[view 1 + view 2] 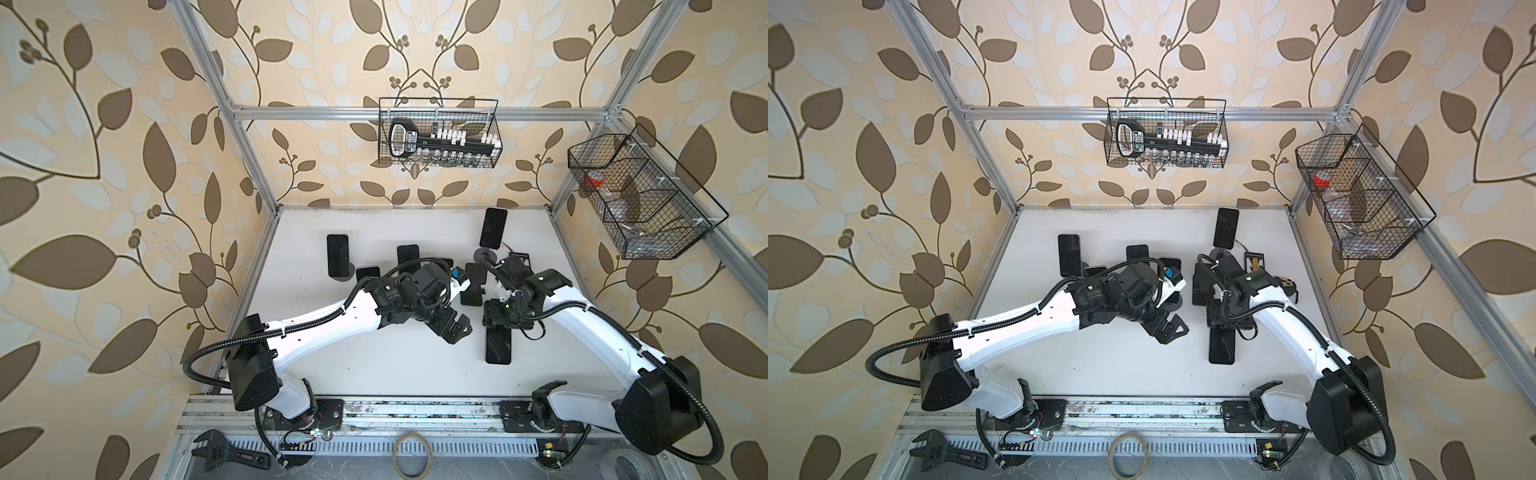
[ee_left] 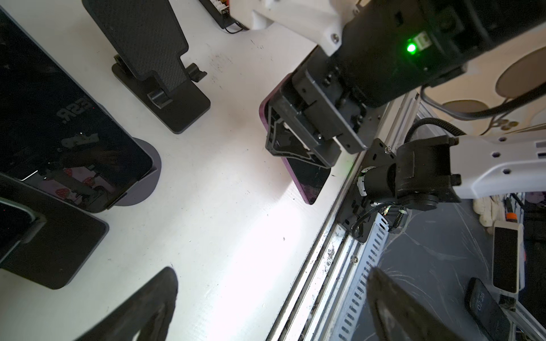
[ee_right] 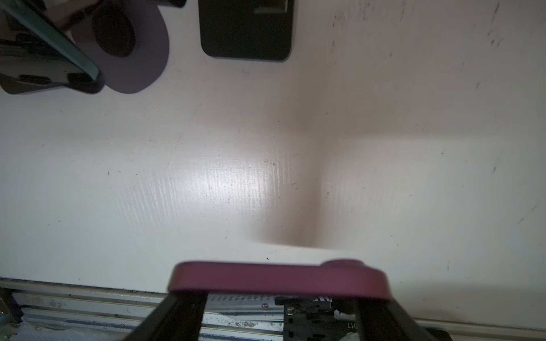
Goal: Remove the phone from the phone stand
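Observation:
The phone (image 1: 498, 347) (image 1: 1222, 347) is dark-screened with a maroon case. My right gripper (image 1: 500, 328) (image 1: 1225, 325) is shut on it across its width, front right of the table's middle. In the right wrist view the phone's maroon edge (image 3: 277, 279) spans the two black fingers (image 3: 180, 313) of the right gripper (image 3: 277, 295). In the left wrist view the phone (image 2: 310, 183) slants down toward the table. An empty black phone stand (image 1: 473, 286) (image 2: 159, 68) stands just behind it. My left gripper (image 1: 455, 332) (image 2: 271, 283) is open and empty, left of the phone.
Other dark phones rest on stands at the back left (image 1: 337, 254), back middle (image 1: 408, 255) and back right (image 1: 493, 227). A round grey stand base (image 3: 139, 50) is nearby. Wire baskets (image 1: 438, 133) (image 1: 640, 195) hang on the walls. An aluminium rail (image 1: 374, 411) borders the front.

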